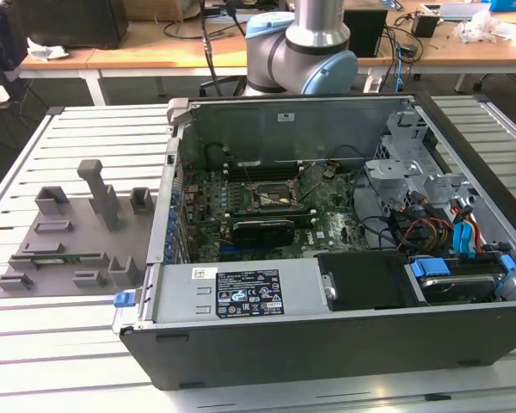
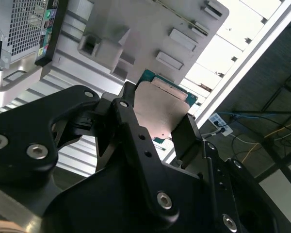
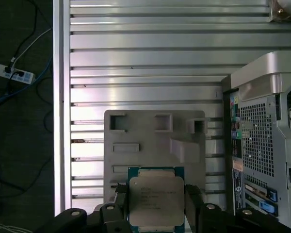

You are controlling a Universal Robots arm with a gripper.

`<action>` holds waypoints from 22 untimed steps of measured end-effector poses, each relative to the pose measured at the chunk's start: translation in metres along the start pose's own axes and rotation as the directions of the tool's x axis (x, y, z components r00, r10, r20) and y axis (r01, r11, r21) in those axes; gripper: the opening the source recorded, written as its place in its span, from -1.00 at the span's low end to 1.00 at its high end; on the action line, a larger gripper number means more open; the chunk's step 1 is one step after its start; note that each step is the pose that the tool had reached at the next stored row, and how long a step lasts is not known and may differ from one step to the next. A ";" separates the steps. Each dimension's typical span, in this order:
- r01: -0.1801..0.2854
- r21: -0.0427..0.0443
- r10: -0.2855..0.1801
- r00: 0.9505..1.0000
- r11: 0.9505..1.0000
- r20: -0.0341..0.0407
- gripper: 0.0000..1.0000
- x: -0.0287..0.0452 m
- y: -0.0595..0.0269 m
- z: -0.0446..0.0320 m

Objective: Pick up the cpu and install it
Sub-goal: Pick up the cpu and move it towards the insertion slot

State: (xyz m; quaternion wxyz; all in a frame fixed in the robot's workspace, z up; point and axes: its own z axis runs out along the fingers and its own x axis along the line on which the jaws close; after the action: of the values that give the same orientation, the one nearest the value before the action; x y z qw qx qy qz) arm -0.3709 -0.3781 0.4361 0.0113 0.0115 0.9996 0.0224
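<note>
Black gripper clamped on the cpu by its edges

Fingers pinch two opposite sides of the chip, its metal top plate showing in both wrist views. It looks light, stiff and flat, likely fragile underneath, so an edge hold suits it. Farther off, well below, lie the grey fixture plate and slatted table

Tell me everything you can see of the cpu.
The cpu is a flat square chip: a silvery-grey metal lid with faint print, set on a green board that shows as a thin rim. It looks whole. The gripper holds it, black jaws closed on two opposite edges, with the lid towards the camera in both wrist views. It hangs in the air above the grey fixture plate, apparently touching nothing but the jaws.
</note>
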 end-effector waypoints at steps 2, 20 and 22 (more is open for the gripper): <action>0.000 0.000 0.000 1.000 1.000 0.000 0.09 -0.0064 0.0001 0.0001; 0.000 0.000 0.000 1.000 1.000 0.000 0.09 -0.0814 0.0018 0.0019; 0.000 0.000 0.000 1.000 1.000 0.000 0.09 -0.0894 0.0020 0.0020</action>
State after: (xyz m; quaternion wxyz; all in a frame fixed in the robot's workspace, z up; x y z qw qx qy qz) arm -0.2814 -0.3781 0.4362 0.0113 0.0114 0.9996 0.0223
